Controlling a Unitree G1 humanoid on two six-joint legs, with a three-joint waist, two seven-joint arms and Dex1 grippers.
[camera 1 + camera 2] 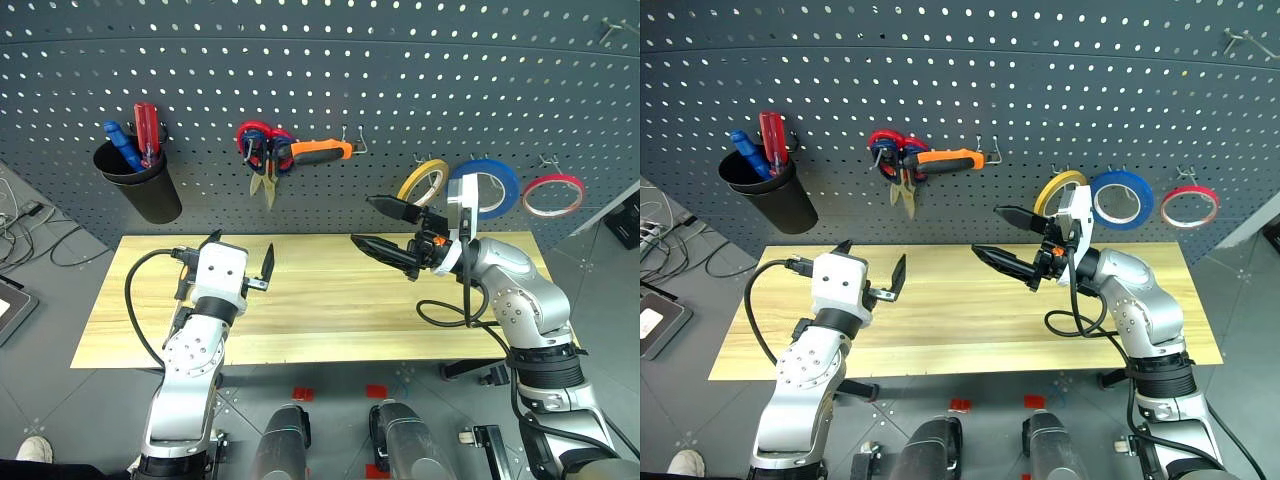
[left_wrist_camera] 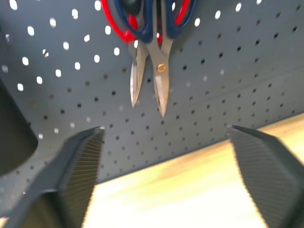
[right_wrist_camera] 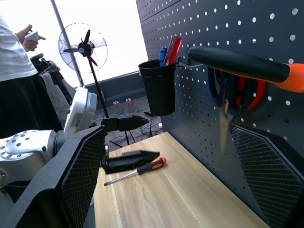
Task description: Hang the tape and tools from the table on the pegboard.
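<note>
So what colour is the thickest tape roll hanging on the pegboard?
Blue tape roll, clearest in the right eye view.

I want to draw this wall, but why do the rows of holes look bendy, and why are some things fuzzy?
In the left eye view the wide lens bows the pegboard rows into curves. In the left wrist view the scissors and the table edge look soft, and the left tool fingers near the lens are blurry. In the right wrist view bright window light washes out the background, and the hanging scissors smear.

A pale wooden table carries one orange-and-black-handled screwdriver.
</note>
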